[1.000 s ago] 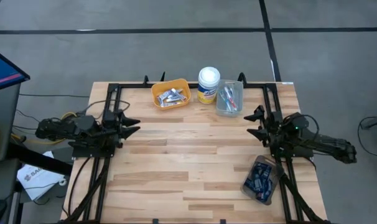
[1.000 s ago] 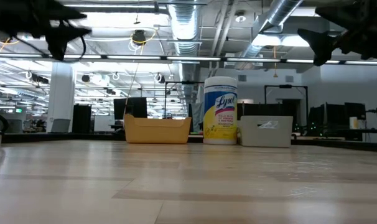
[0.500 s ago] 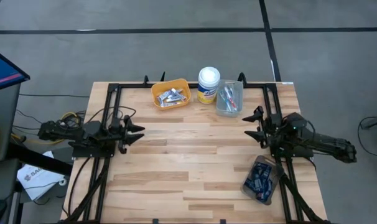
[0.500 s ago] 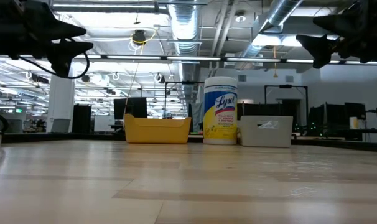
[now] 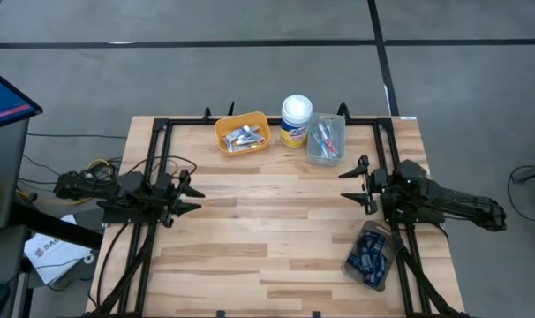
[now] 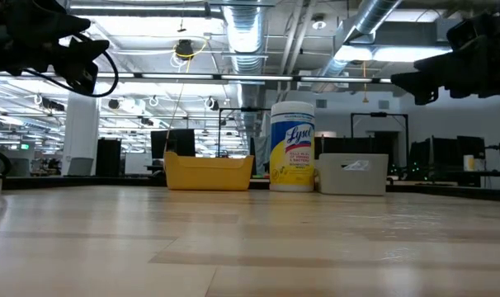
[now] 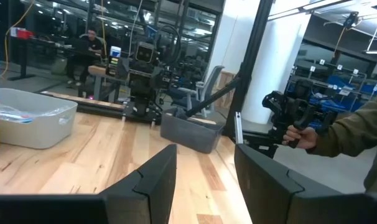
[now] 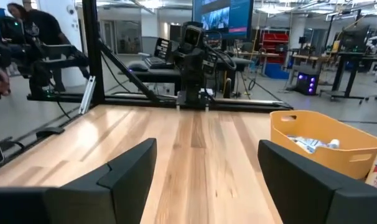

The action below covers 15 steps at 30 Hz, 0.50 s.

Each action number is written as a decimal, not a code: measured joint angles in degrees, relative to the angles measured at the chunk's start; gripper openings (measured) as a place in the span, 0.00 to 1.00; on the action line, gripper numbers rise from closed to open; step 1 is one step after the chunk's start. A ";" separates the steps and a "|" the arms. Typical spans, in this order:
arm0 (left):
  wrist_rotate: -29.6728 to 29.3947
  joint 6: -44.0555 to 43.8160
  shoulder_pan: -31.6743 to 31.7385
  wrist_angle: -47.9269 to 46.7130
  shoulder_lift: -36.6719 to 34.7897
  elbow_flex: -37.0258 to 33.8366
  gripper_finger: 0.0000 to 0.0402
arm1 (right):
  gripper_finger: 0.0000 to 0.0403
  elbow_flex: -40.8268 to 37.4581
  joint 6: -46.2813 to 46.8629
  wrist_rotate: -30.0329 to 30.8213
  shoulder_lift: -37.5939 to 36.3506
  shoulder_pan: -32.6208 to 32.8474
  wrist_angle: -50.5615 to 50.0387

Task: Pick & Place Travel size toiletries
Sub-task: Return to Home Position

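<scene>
Since both arms have shifted a little from where they stood a moment ago, the left gripper (image 5: 192, 196) and the right gripper (image 5: 349, 185) now face each other across the bare middle of the counter (image 5: 267, 225). Each is raised clear of the counter with its fingers apart and nothing between them, as both wrist views confirm. Closest to the right gripper, beside its arm, lies the dark tray (image 5: 380, 283), with navy packets (image 5: 367, 252) left in it. Farther off, well apart from both grippers along the far edge, stands the yellow bin (image 5: 237, 119), which holds several small tubes (image 5: 243, 136) and sits somewhat toward the left gripper's side. Next along toward the right gripper are the white-lidded canister (image 5: 296, 110) and, just beside it, the clear bin (image 5: 324, 160) containing toothbrushes (image 5: 325, 134). No toiletry is seen loose on the counter. Judgement: the small repositioning with empty grippers indicates settling to rest, not a fresh reach, so the latest item is delivered while the tray's stock awaits further transfers. Farthest, beyond the counter, a person's hand (image 7: 298, 135) holds a dark device.
</scene>
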 joint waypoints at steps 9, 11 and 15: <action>0.06 -0.72 0.00 -0.16 2.21 -0.02 0.40 | 0.68 -0.02 -4.26 0.11 0.12 -0.04 -0.07; 0.07 -0.74 0.00 -0.15 3.01 -0.02 0.40 | 0.68 -0.02 -4.26 0.13 0.12 -0.04 -0.07; 0.07 -0.79 0.00 0.16 4.45 -0.02 0.40 | 0.68 -0.02 -4.26 0.13 0.12 -0.04 -0.09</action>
